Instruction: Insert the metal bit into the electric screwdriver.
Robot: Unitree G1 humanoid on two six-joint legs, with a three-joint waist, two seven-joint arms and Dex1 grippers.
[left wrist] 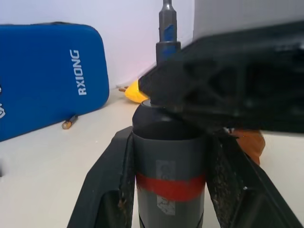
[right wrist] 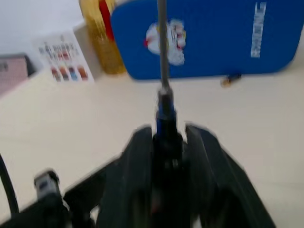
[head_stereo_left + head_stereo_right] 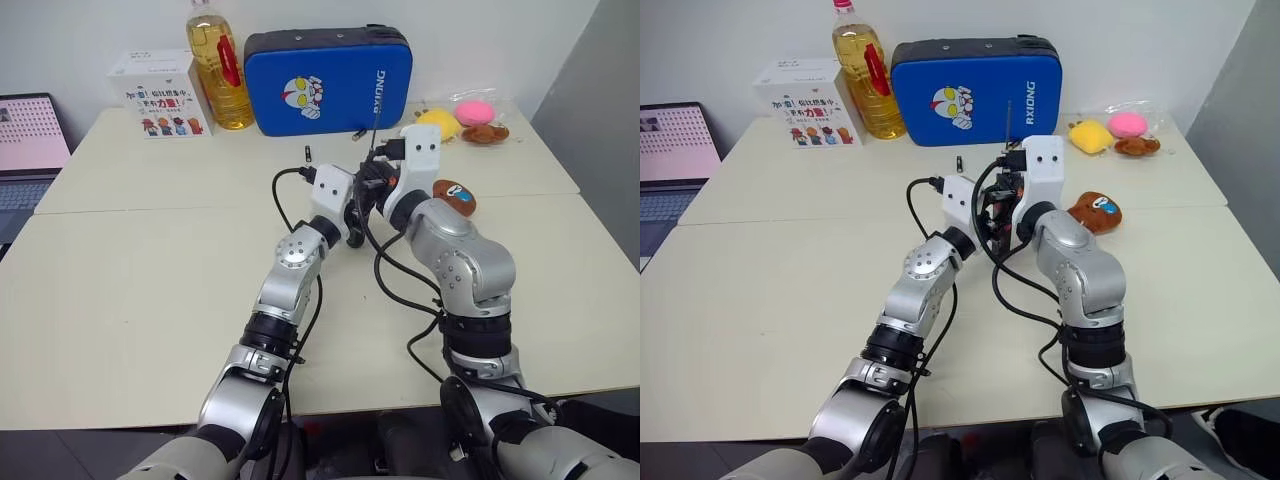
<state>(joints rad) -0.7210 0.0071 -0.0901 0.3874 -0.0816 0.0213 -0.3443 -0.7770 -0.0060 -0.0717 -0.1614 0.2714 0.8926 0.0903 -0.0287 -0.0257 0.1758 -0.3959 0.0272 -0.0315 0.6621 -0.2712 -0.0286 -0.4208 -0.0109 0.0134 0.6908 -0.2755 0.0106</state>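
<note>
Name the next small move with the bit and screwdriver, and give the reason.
Probably draw the right gripper back off the metal bit. The bit already stands upright out of the electric screwdriver, which the left gripper clamps, so it looks seated. The right fingers sit close beside its base.

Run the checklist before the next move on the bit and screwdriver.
1. Screwdriver held by the left hand: ok, clamped on both sides at its red band.
2. Bit at the screwdriver's tip: ok, it stands out of the tip.
3. Bit in line with the screwdriver: ok, it rises straight.
4. Bit fully seated: cannot tell, the joint is hidden.
5. Right hand free of the bit: cannot tell; it sits close around the tip, below the thin rod.
6. Room behind the bit: ok, the blue case stands well apart at the table's back.
</note>
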